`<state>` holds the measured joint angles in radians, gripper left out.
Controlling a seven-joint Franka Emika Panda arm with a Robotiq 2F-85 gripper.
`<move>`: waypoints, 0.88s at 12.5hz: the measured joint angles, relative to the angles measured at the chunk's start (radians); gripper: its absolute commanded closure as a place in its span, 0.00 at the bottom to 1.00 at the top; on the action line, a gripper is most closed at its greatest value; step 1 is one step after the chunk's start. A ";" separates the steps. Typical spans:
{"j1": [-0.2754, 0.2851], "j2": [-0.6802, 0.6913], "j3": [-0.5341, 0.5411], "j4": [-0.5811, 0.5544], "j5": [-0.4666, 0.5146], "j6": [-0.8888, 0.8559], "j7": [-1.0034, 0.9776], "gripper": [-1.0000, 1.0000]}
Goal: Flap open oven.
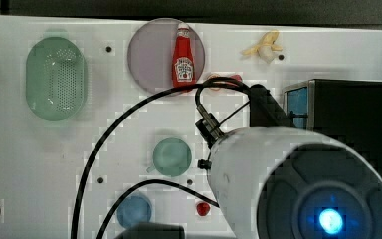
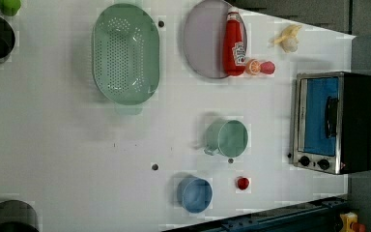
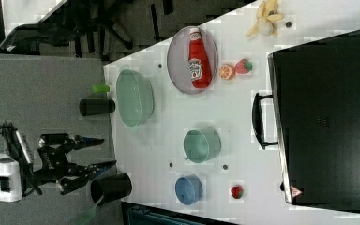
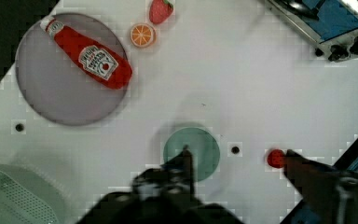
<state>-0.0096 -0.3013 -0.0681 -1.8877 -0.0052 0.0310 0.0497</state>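
At the white table's (image 2: pixel 53 145) edge, left view's right: one black boxy toaster oven (image 2: pixel 333 123), blue glass door shut. Nearby: two cups, one grey plate, one ketchup bottle (image 2: pixel 234 43). Above, black gripper (image 4: pixel 235 161), jaws apart, empty.

A white table (image 2: pixel 53 145) with small dark holes stands on a grey floor (image 3: pixel 42 79), and behind it, in the right view, dark chair legs (image 3: pixel 98 23) are visible under even light.
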 measured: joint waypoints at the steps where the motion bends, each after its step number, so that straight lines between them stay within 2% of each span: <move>1: 0.000 0.008 -0.001 -0.011 -0.001 -0.001 0.000 0.66; 2: -0.002 0.017 -0.003 -0.021 -0.001 -0.002 0.000 0.78; 3: 0.003 0.026 -0.014 -0.038 0.001 0.001 0.000 0.82; 8: -0.005 0.094 -0.092 -0.122 -0.014 0.022 -0.038 0.83; 11: -0.009 0.110 -0.165 -0.202 -0.050 0.145 -0.170 0.83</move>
<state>-0.0182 -0.1917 -0.2334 -2.0898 -0.0550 0.1763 -0.1204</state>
